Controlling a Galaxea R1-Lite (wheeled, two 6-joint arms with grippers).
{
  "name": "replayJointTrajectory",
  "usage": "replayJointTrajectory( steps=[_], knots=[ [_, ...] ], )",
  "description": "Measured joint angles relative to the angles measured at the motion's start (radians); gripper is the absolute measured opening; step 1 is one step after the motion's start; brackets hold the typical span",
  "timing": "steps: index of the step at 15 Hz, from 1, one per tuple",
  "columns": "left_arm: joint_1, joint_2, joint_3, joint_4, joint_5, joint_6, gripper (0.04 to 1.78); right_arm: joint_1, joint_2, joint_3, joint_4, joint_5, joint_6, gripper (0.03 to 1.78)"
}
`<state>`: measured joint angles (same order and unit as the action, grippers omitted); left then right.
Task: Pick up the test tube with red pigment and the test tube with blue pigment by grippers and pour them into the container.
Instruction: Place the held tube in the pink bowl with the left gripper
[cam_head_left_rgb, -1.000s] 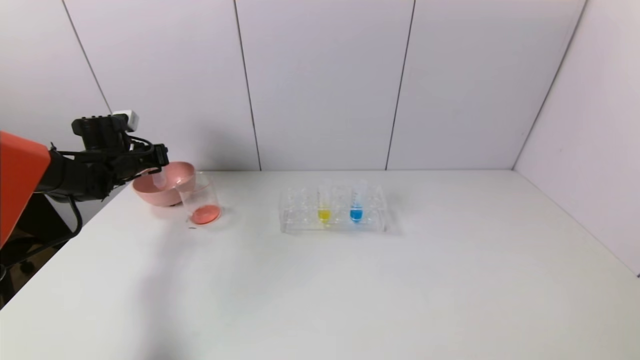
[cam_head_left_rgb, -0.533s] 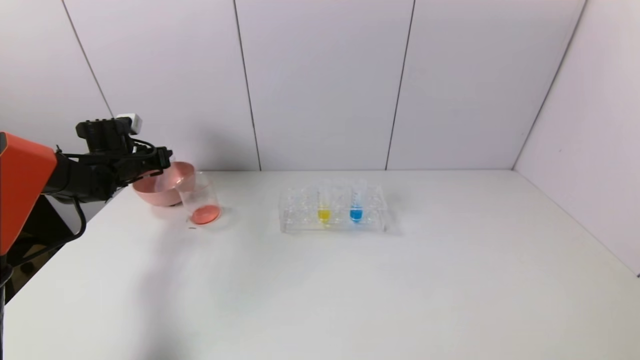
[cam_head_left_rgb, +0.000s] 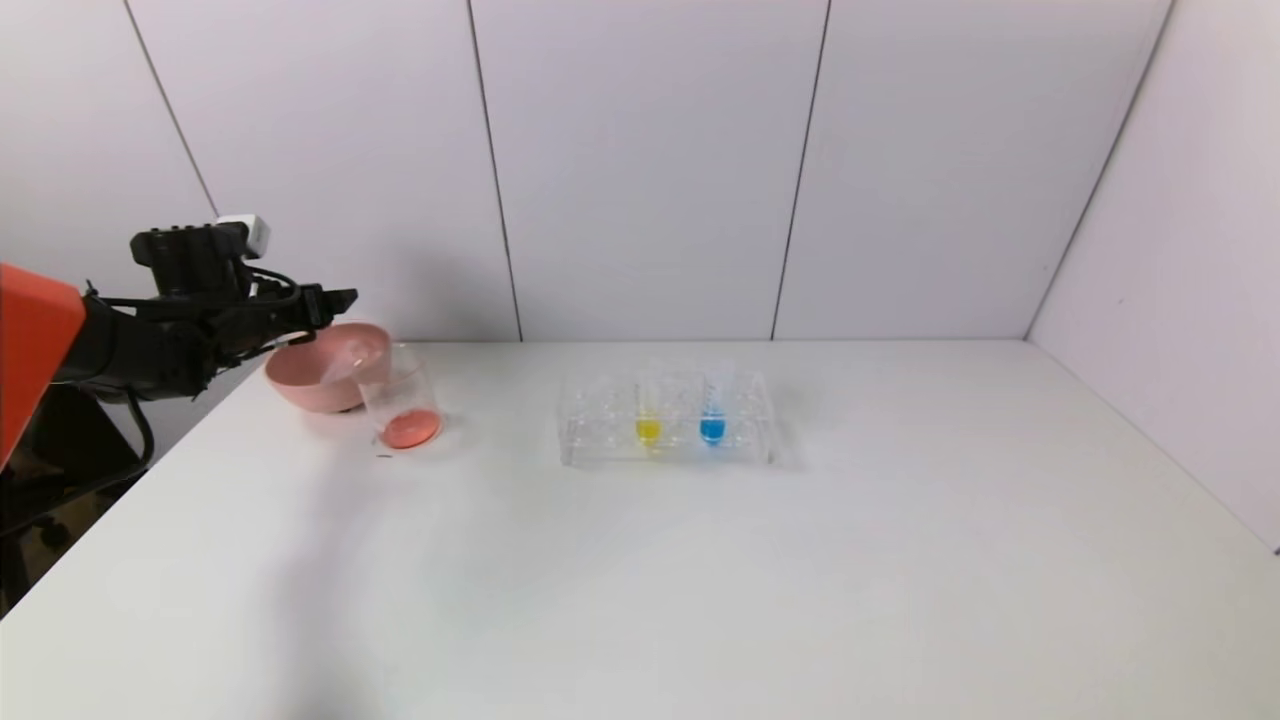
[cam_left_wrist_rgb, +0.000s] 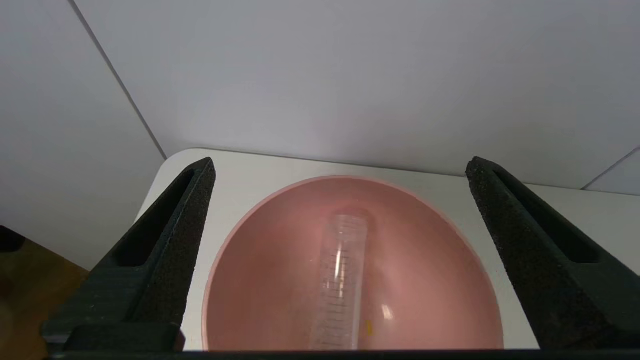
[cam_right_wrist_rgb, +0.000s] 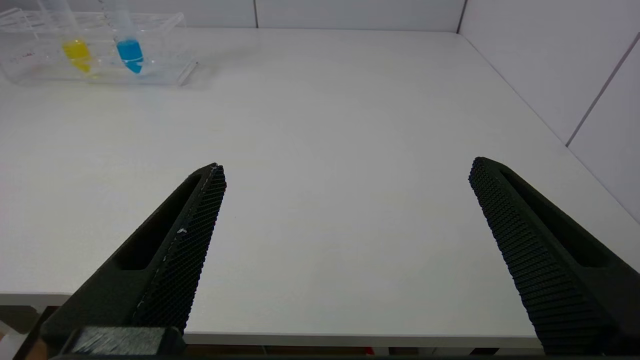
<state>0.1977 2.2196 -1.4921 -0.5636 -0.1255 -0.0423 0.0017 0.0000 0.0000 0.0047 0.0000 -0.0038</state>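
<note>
left tool (cam_left_wrist_rgb: 340, 175): hanging wide open over the pink bowl (cam_left_wrist_rgb: 240, 250), gripping nothing
red tube (cam_left_wrist_rgb: 341, 280): lying empty inside the bowl, looks like its job is done
beaker (cam_head_left_rgb: 400, 400): sitting just beside the bowl on the counter (cam_head_left_rgb: 700, 580), orange-red liquid pooling at the bottom
blue tube (cam_head_left_rgb: 713, 405): standing upright in the clear rack (cam_head_left_rgb: 600, 440), next to the yellow tube (cam_head_left_rgb: 648, 408), blue sitting down at the tip
right tool (cam_right_wrist_rgb: 345, 170): parked low at the counter's near edge, fingers spread, nothing in them, well away from the rack
handling: I'm guessing the blue tube is super light, stiff and slick, and possibly fragile, so a gentle squeeze
where to grab: I'd be going for the bare upper part sticking out above the rack, lifting straight up so it isn't dragging the rack along
watch out: liquid is sloshing-prone, so I'd be keeping it upright till it's over the beaker
</note>
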Motion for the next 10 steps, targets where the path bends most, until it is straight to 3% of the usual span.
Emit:
replayJointTrajectory(
  steps=[10],
  knots=[
    [-0.026,-0.383,0.306,0.000,-0.076,-0.002,1.76,-0.001,0.000,0.000,0.000,0.000,0.000,1.77]
  ],
)
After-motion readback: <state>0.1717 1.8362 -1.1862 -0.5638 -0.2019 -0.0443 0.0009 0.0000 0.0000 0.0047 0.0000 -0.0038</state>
